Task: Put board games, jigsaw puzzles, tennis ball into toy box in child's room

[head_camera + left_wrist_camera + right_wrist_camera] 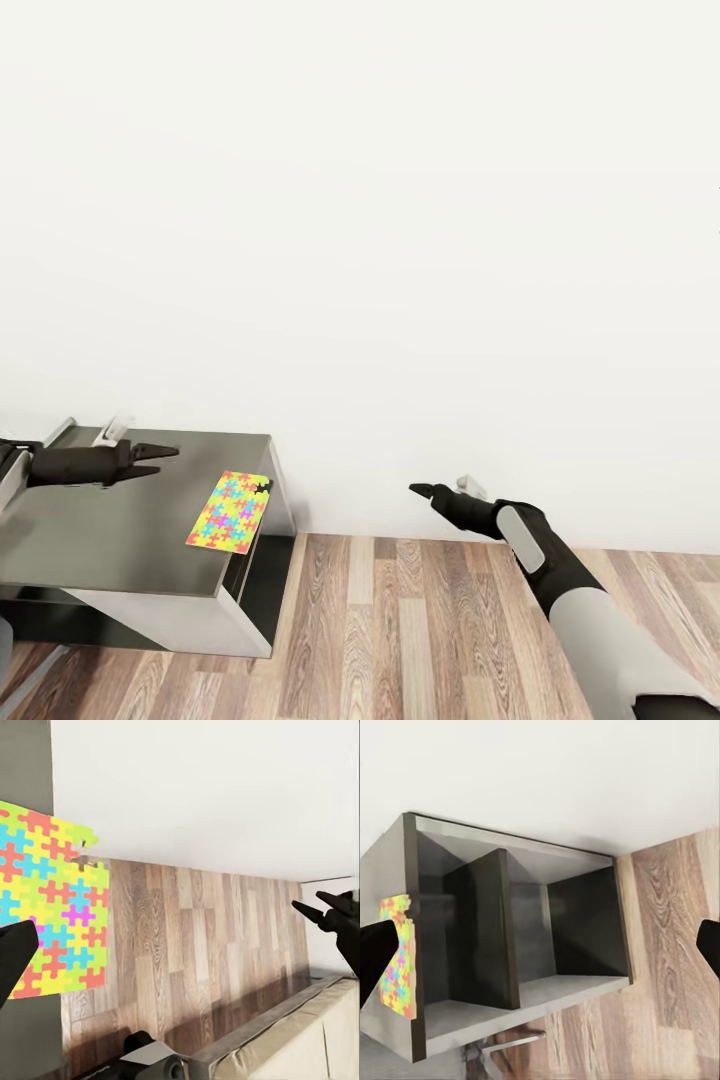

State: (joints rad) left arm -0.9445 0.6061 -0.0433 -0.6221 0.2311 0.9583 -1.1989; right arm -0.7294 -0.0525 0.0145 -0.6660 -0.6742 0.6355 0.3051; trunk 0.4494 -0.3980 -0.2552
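Thin flat jigsaw puzzle board [229, 512], covered in interlocking yellow, pink, green, blue and orange pieces, lies flat on a low dark grey-topped side cabinet [110, 530], near the top's right-hand end and clear of the wall. One edge piece next to a corner appears missing. No lettering, brand or label readable on the board or anywhere else in view.

Left hand [165, 460]: black fingers wide open, nothing between them, hovering over the cabinet top just beside the puzzle and pointing toward it. Judgement: posed for an approach to the board; a thin flat board offers little edge to pinch, and it sits near the cabinet's end, where its rim would be easier to reach.

Right hand [425, 490]: held out over the wood-plank floor [420, 630], well apart from the cabinet, carrying nothing. Fingers look close together in the head view, but the right wrist view shows its dark fingertips [376, 960] far apart at the frame edges, so I read it as spread.

Right wrist view looks into the cabinet's open shelf compartments [577, 922], split by a dark upright divider.
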